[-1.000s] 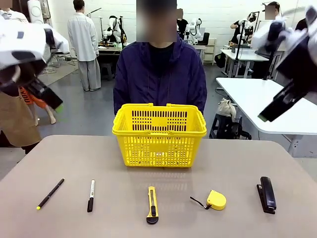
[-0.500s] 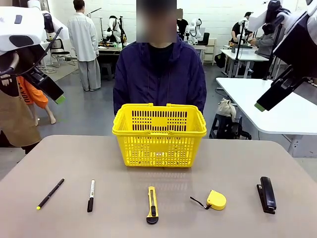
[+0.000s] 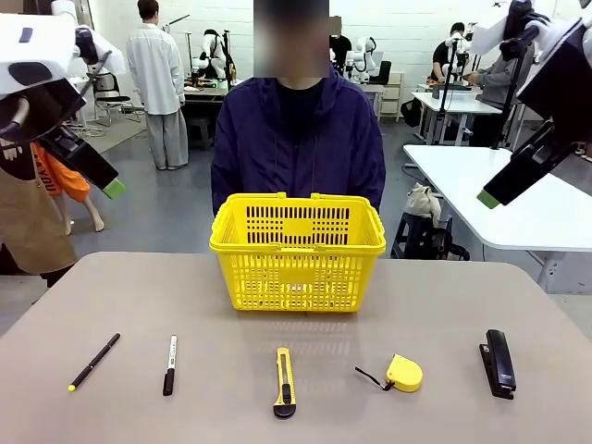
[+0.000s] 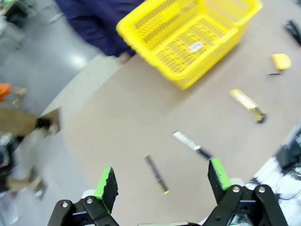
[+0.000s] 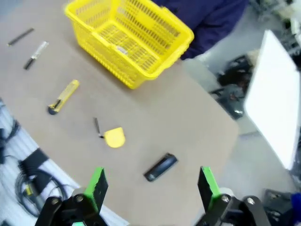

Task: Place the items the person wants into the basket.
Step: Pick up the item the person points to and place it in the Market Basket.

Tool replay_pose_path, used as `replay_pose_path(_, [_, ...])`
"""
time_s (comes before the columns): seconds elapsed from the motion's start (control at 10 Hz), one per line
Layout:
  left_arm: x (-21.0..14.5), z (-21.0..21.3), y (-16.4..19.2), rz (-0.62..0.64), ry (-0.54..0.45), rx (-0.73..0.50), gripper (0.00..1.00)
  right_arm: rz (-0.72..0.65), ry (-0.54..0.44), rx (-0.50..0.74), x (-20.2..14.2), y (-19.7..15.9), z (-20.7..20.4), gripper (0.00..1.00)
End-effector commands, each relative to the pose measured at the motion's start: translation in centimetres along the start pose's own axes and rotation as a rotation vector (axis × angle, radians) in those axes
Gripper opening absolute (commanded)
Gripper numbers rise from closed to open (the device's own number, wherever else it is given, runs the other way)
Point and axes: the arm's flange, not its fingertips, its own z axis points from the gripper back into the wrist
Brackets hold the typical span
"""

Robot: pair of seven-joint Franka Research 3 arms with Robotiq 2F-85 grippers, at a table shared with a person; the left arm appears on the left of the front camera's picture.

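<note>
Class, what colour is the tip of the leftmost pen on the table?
Yellow; the pen shows best in the front view.

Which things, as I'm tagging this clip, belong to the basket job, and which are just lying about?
Job: basket, knife, pen, tape measure, marker, stapler, and the person behind the basket.

Lying about: nothing on the table.
</note>
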Motion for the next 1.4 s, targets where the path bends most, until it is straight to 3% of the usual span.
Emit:
replay_pose_path(0.0, [-1.7,1.3,5.6,0.03,-0.058,-0.37,1.0,-0.103,-0.058,0.343,-2.1,-6.2,-1.0,1.0])
replay_pose_path(0.1, [-2.9,2.1,8.1,0.053,-0.114,-0.453,1.0,-0.179,-0.104,0.439,-3.7,-9.4,-1.5,1.0])
replay_pose_path(0.4, [-8.3,2.5,16.7,0.126,-0.239,-0.449,1.0,-0.337,-0.279,0.536,-10.5,-17.6,-3.5,1.0])
replay_pose_path(0.7, [-13.9,2.9,20.5,0.081,-0.173,-0.453,1.0,-0.43,-0.356,0.518,-16.2,-21.4,-3.3,1.0])
replay_pose_path(0.9, [-16.8,4.5,21.9,0.056,-0.155,-0.475,1.0,-0.375,-0.374,0.569,-19.9,-22.6,-2.4,1.0])
replay_pose_path(1.2, [-20.2,6.1,23.2,-0.008,-0.144,-0.469,1.0,-0.338,-0.259,0.639,-23.7,-23.2,-1.7,1.0])
replay_pose_path(1.3, [-21.4,6.5,23.4,-0.013,-0.135,-0.472,1.0,-0.351,-0.268,0.625,-24.6,-23.4,-1.1,1.0])
